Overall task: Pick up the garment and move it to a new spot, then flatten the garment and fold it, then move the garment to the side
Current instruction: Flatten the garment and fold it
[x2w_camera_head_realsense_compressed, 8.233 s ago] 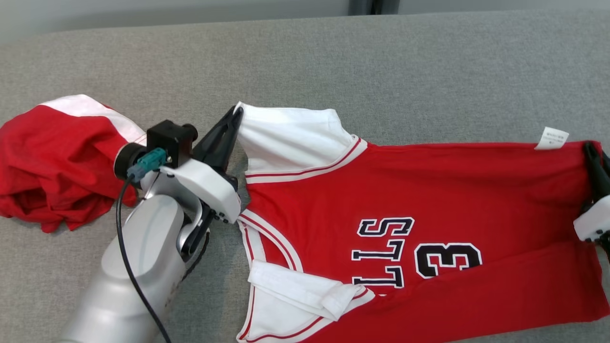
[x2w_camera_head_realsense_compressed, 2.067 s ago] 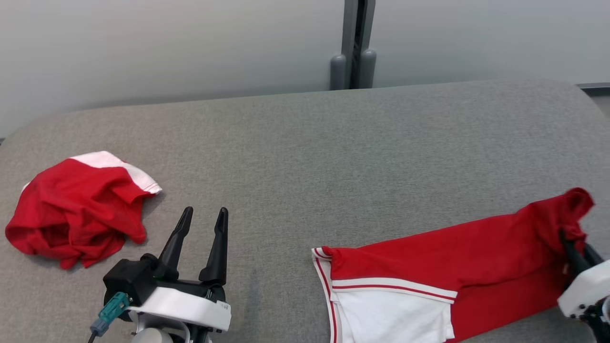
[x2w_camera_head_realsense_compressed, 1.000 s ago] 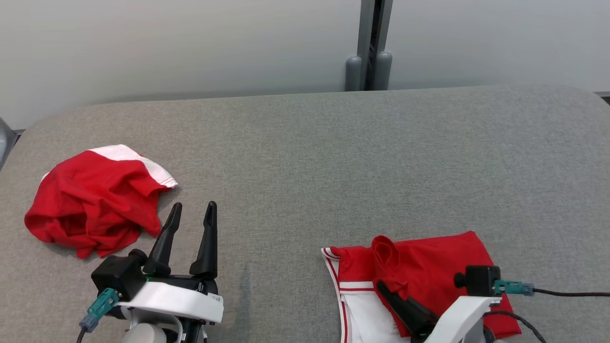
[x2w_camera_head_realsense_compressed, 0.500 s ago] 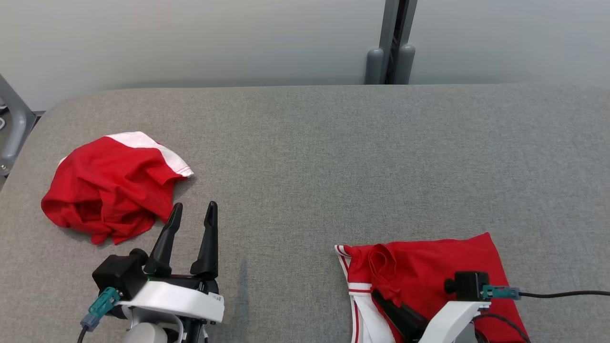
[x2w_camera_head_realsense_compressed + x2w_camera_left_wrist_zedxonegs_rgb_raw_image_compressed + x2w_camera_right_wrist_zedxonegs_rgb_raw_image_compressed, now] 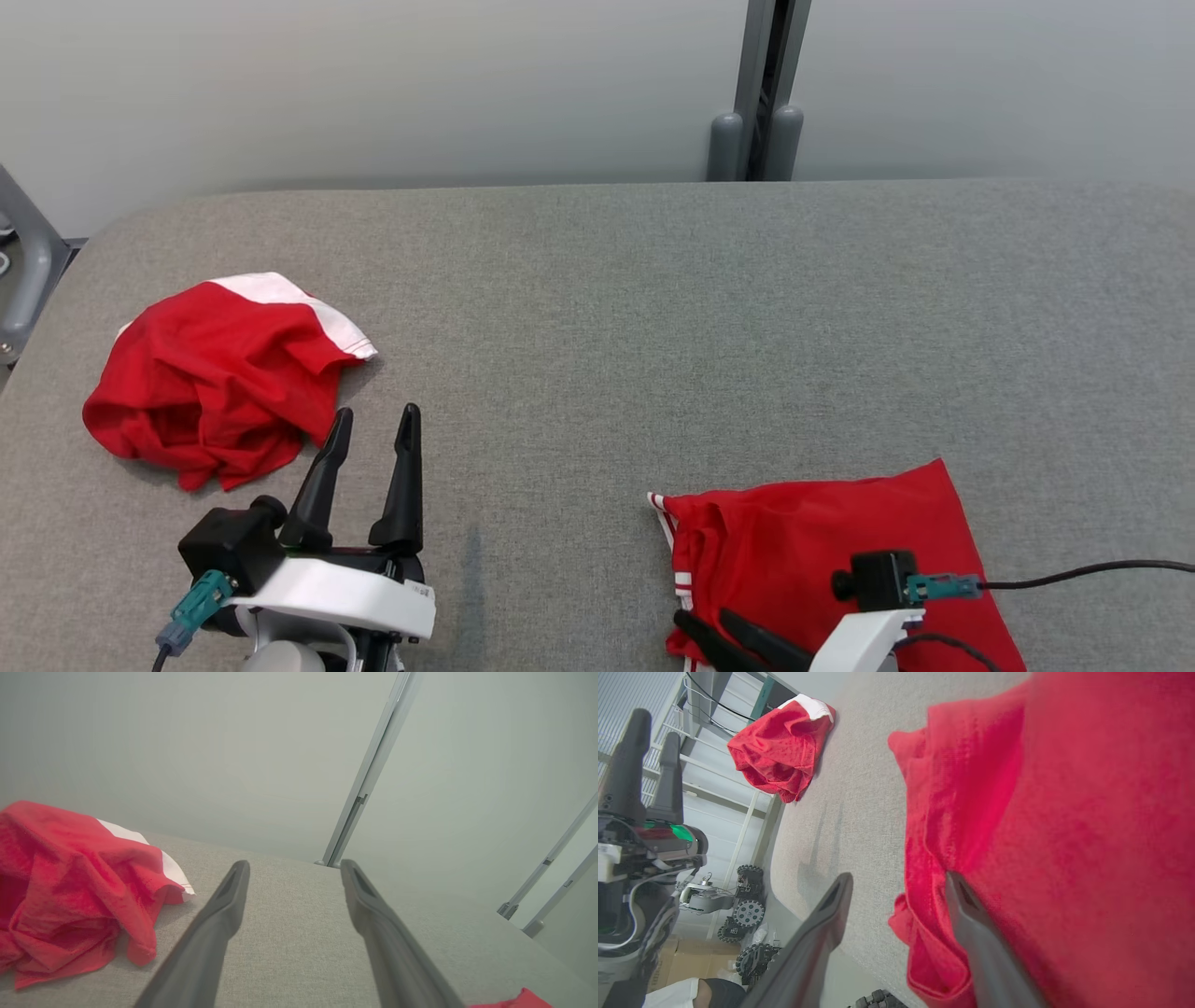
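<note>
Where the robot's own body is nearest, the right claw (image 5: 705, 621) lies low at the near corner of the folded red jersey (image 5: 822, 551). Its two dark fingers are spread apart and point to the robot's left. Nothing is pinched between them. The right wrist view shows how wide the gap is: one finger (image 5: 978, 933) is over the red cloth and the other is over the bare grey pad (image 5: 859, 788). The jersey's bunched edge sits in the gap. I cannot tell if the finger over the cloth presses on it or floats just above it.

The jersey lies on the near right part of the pad, folded into a small block. Thin white stripes show along its left edge.

On the near left, the left claw (image 5: 376, 415) points away from the robot. Its fingers stand apart in a narrow V and hold nothing. In the left wrist view, bare grey pad shows between them.

Just past those fingertips, a little to the left, a crumpled red and white garment (image 5: 215, 383) sits in a heap, close to the claw but apart from it.

Farther back, the grey pad runs on to a pale wall (image 5: 373, 84), where a grey post (image 5: 758, 93) stands.
</note>
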Controlling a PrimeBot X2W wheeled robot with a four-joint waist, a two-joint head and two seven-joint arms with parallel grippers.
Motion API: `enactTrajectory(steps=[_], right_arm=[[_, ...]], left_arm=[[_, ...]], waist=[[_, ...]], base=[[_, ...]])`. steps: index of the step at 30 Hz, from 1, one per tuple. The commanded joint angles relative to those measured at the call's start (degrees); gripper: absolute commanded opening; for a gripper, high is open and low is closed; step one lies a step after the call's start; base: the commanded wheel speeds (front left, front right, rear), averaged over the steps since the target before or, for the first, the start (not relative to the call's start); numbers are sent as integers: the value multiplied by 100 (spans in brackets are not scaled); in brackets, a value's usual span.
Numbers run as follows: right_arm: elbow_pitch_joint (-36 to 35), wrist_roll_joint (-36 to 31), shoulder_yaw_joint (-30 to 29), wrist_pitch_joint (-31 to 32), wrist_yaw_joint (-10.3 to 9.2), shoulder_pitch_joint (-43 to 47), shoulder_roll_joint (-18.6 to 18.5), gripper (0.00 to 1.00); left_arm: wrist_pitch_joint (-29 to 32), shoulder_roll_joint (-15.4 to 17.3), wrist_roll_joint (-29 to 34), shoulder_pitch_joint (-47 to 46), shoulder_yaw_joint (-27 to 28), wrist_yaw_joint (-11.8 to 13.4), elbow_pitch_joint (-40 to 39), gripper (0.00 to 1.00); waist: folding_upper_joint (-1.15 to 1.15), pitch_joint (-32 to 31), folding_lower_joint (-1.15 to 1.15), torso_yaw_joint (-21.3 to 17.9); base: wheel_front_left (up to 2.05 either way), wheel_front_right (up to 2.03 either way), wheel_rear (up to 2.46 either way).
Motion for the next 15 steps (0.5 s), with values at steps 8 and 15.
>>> enactTrajectory(steps=[8, 15], right_arm=[[-217, 39, 323, 291, 2, 28, -64, 100], [-264, -121, 79, -109, 2, -220, -228, 100]], left_arm=[[-24, 23, -60, 82, -32, 46, -12, 100], [-24, 23, -14, 121, -2, 42, -47, 100]], waist=[[0, -188, 0, -71], [0, -253, 0, -133]], base=[[0, 0, 0], [0, 0, 0]])
